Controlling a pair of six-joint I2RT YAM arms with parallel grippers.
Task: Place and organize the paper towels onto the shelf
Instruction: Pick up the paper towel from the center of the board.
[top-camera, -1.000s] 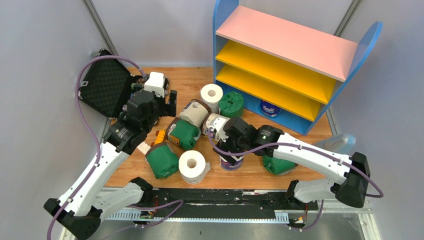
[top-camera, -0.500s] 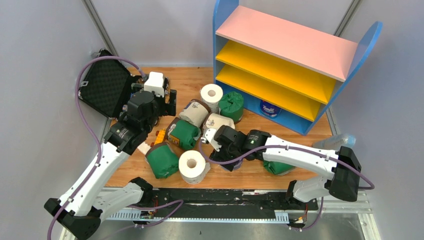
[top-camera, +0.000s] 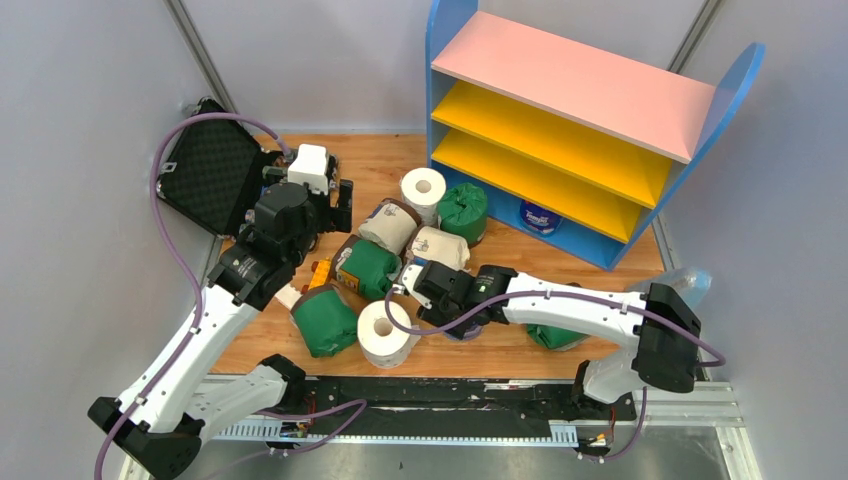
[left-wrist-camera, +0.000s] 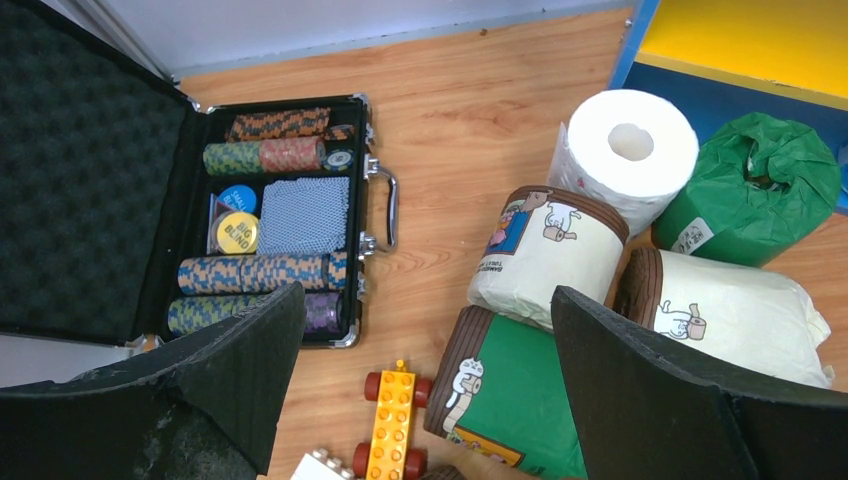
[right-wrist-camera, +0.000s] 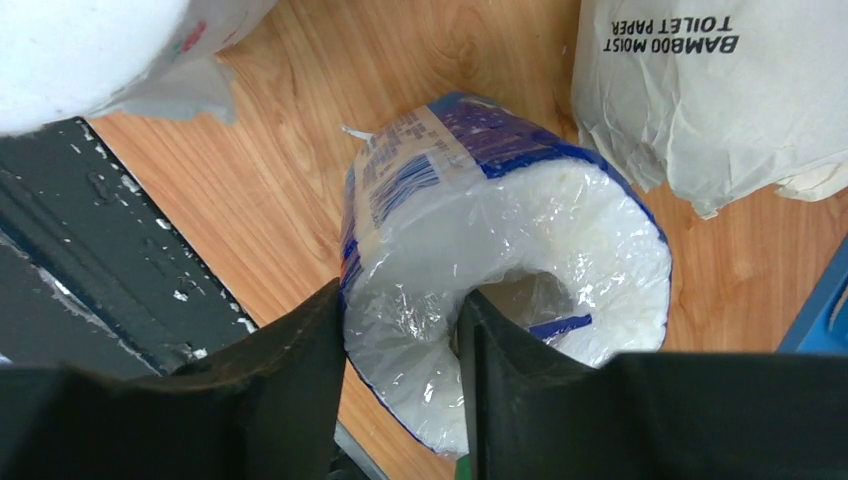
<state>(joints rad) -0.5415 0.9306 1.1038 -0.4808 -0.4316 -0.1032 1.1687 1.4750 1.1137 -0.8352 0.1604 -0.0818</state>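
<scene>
Right tool (right-wrist-camera: 400, 300) is pinching the blue-and-white roll (right-wrist-camera: 500, 250) through its wall. One finger (right-wrist-camera: 290, 370) is pressing on the outside of the wrap, the other is sitting in the core hole. That roll is sitting low at the front of the wooden surface (right-wrist-camera: 330, 120), just beside the black rail (right-wrist-camera: 100, 250). Can't tell if it is touching the wood. A cream wrap (right-wrist-camera: 700, 100) (print reads "bamboo moist toilet paper") is lying right behind it. In the top view the right arm is covering most of the pinched roll.

Left tool (left-wrist-camera: 428, 295) is hanging spread wide over the left of the pile, gripping nothing. Under it:
- a brown-banded cream roll (left-wrist-camera: 545, 255) is leaning on a bare white roll (left-wrist-camera: 625, 150)
- a brown-banded green roll (left-wrist-camera: 510, 400) is lying between the fingers in that view
- a green bagged roll (left-wrist-camera: 755, 190) is lying against the shelf base
- the orange toy car (left-wrist-camera: 395, 425) is sitting near the open black case (left-wrist-camera: 270, 220) of chips

Shelf (top-camera: 580, 85) is standing at the far right of the surface. A second blue roll (top-camera: 540, 215) is sitting in its bottom bay under the lower yellow board. The other rolls are lying loose in front of it, including a front green roll (top-camera: 325, 320) and a front white roll (top-camera: 385, 333) near the front edge.
</scene>
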